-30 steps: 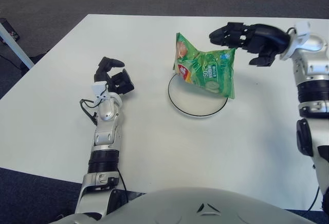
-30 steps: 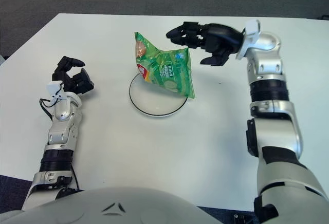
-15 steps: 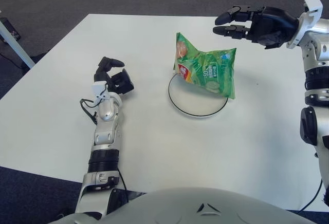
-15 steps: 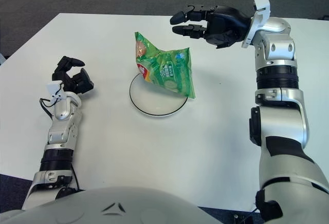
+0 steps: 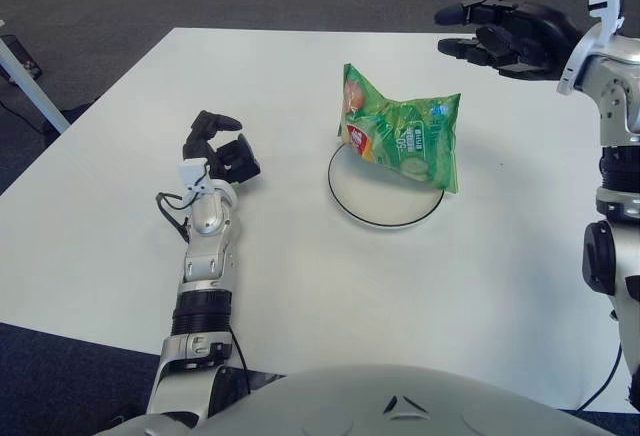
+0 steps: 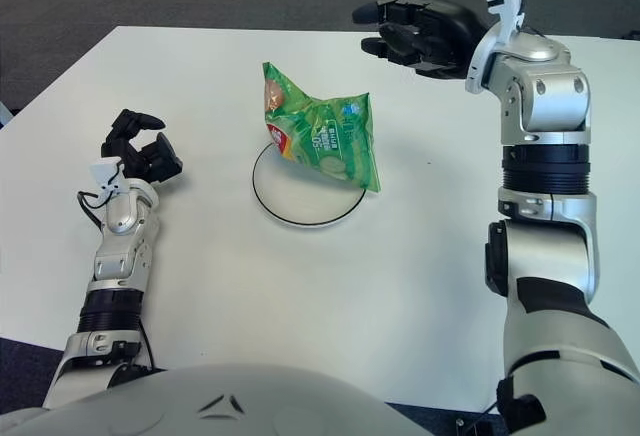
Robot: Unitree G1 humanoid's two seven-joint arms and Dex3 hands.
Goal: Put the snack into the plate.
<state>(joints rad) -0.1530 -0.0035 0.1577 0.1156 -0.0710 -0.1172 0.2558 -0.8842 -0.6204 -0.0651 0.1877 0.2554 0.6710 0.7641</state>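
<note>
Two hands in view, neither holding anything. Green snack bag (image 5: 402, 134) sits centre frame, propped on its lower edge on the far/right part of the plate (image 5: 372, 213), leaning a bit and overhanging the rim at lower right; near-left part of the plate is bare. Bag looks puffy w/ air, so my guess is that's why it stands up rather than lying flat. Judged from that, the snack is in the plate and the task is basically done. Right hand (image 5: 505, 34) is at upper right of frame, well apart from the bag, up off the white table (image 5: 480, 276), fingers spread and extended toward frame left, empty; reads as a let-go posture w/ the arm clearing out so it won't knock the bag. Left hand (image 5: 221, 152) shows at left-centre, beside the plate on its left side, fingers loosely curled on nothing, idle. Vs 1.0 s ago: right hand was just beside the bag's top right corner, fingertips about touching; at 0.5 s ago it had lifted off, now it's higher and further to upper right. Bag, plate and left hand haven't shifted.
</note>
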